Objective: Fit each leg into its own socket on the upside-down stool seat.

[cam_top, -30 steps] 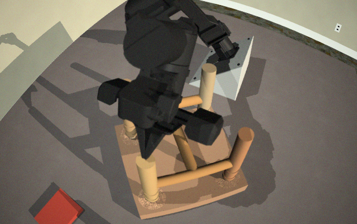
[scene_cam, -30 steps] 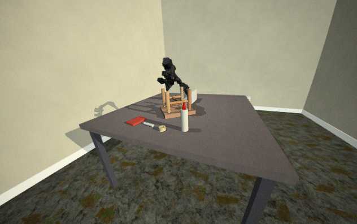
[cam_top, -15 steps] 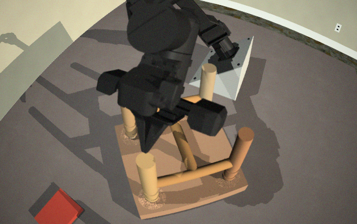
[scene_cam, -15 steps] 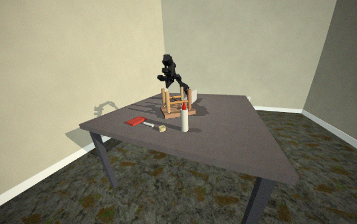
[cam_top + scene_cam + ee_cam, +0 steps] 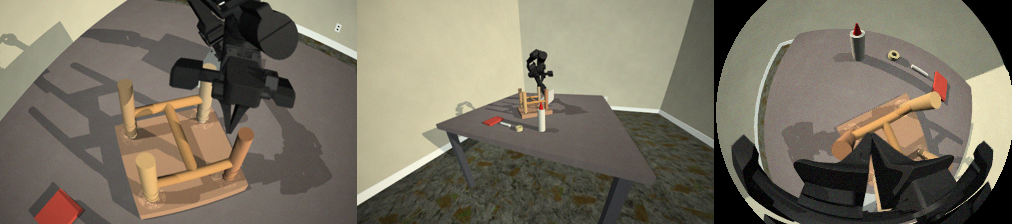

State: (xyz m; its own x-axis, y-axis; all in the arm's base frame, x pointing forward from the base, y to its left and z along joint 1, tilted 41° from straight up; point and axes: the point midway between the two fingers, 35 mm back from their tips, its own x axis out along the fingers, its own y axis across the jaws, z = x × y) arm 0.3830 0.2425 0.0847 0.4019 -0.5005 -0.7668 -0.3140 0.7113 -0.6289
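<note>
The wooden stool lies upside down with its seat [image 5: 181,158] flat on the table. Four legs stand upright in the corner sockets: back left [image 5: 127,108], back right [image 5: 205,93], front left [image 5: 147,176] and the darker front right [image 5: 238,154]. Rungs join them in an H. My gripper [image 5: 230,128] is shut and empty. It points down just off the seat's right edge, between the back right and front right legs. In the wrist view the shut fingers [image 5: 874,163] hang over the stool [image 5: 890,125]. The exterior view shows the arm [image 5: 538,70] above the stool [image 5: 533,104].
A red block [image 5: 57,210] lies front left of the stool. In the exterior view, a glue bottle [image 5: 541,117], a tape roll [image 5: 519,128] and a small white stick [image 5: 505,124] stand near the red block [image 5: 492,121]. A pale panel [image 5: 550,94] stands behind the stool.
</note>
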